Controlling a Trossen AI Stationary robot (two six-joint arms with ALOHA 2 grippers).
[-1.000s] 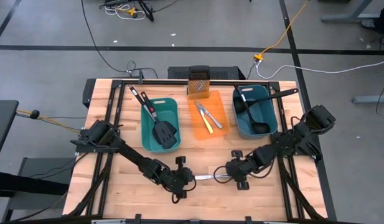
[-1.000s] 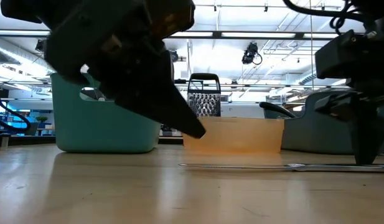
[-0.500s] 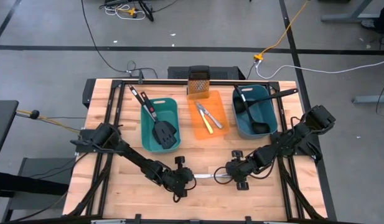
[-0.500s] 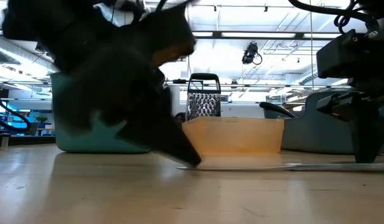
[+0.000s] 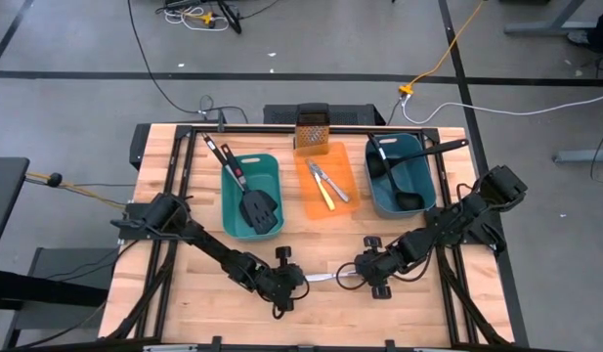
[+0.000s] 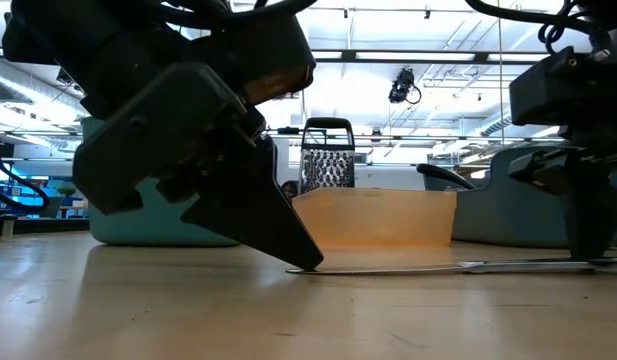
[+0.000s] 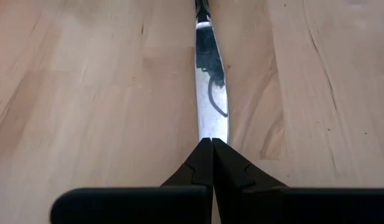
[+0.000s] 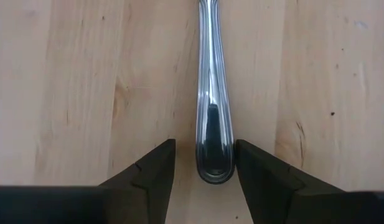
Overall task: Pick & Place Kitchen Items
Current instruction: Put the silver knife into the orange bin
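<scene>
Down at the front of the table [image 5: 184, 293], 1 silver knife [image 5: 325, 279] lies flat between both grippers. Its blade tip sits right at the closed fingertips of the left gripper [image 7: 211, 144]; its handle end rests between the spread fingers of the right gripper [image 8: 206, 163].

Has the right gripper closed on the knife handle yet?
No: in the right wrist view the right gripper stands open, with a gap between the left finger and the silver knife handle.

Overhead, table-level and close wrist cameras all share the knife [image 5: 323, 279].
</scene>
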